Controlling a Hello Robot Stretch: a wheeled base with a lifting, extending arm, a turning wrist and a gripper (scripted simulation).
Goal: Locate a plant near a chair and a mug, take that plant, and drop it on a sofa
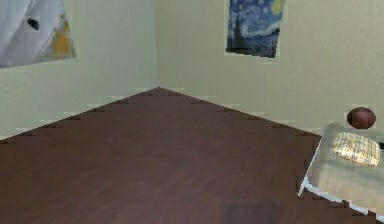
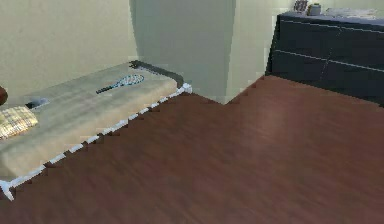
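I am looking over a dark wood floor [image 1: 150, 150] at a low bed [image 1: 335, 172] bearing a patterned pillow [image 1: 357, 149], with a brown ball [image 1: 361, 118] at its far end. In the arm side view a racket [image 2: 121, 83] is lying on the bed, and a dark dresser [image 2: 330, 55] is standing at the upper right. I am unable to tell the end effector's state or where the plant is.

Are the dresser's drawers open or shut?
Shut: the dark wooden dresser shows flat, flush drawer fronts, with none pulled out.
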